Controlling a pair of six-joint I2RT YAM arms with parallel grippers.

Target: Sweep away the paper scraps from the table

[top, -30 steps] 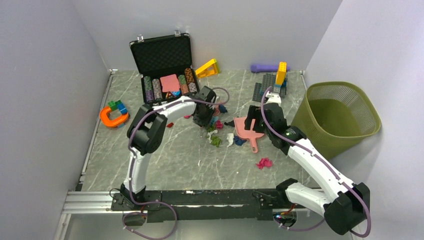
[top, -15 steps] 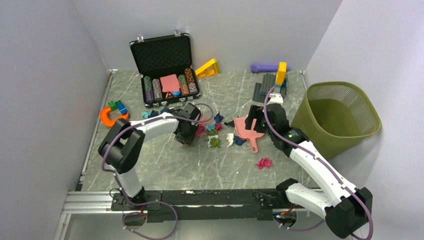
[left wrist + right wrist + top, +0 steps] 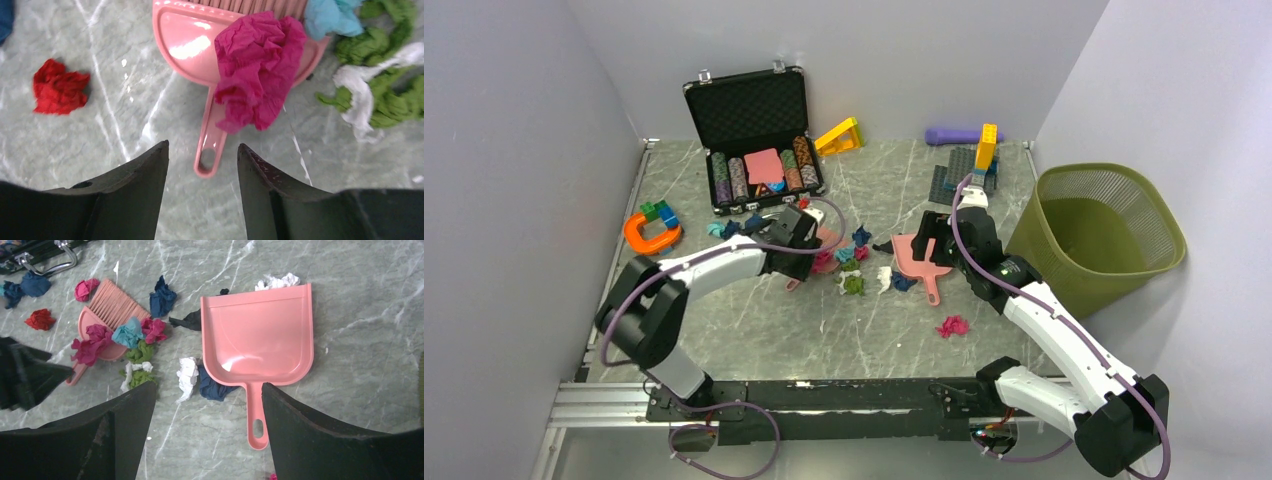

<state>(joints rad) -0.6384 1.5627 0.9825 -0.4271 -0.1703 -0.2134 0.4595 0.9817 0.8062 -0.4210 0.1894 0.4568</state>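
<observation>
On the table (image 3: 774, 325), a case (image 3: 749, 110) holds poker chips (image 3: 724, 178) (lid open)

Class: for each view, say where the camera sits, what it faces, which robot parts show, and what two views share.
Top external: above and behind, looking down at the table; left arm and right arm show.
Left wrist: faces down at the brush; left claw shows.
Right wrist: faces down at the dustpan; right claw shows.
Shared: both wrist views show the brush.
</observation>
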